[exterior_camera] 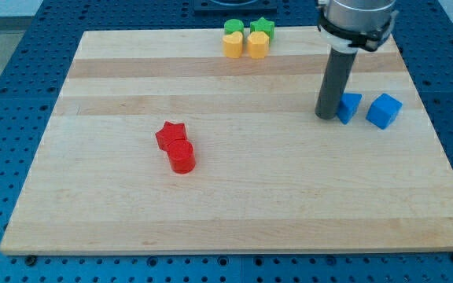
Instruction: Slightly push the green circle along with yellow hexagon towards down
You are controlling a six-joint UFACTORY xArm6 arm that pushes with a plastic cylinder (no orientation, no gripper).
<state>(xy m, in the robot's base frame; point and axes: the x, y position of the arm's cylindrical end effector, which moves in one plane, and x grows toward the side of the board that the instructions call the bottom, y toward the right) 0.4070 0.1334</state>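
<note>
Camera view: wooden board seen on a blue perforated table. Green circle noted at the view's top edge, touching the yellow heart just below it. Green star beside the circle, with a yellow hexagon beneath. My tip is planted well apart from that cluster, toward the view's right, just beside a blue block; a blue cube sits further right. No claw is fitted, so no grip state can be told. Red star and red cylinder touch near centre-left.
</note>
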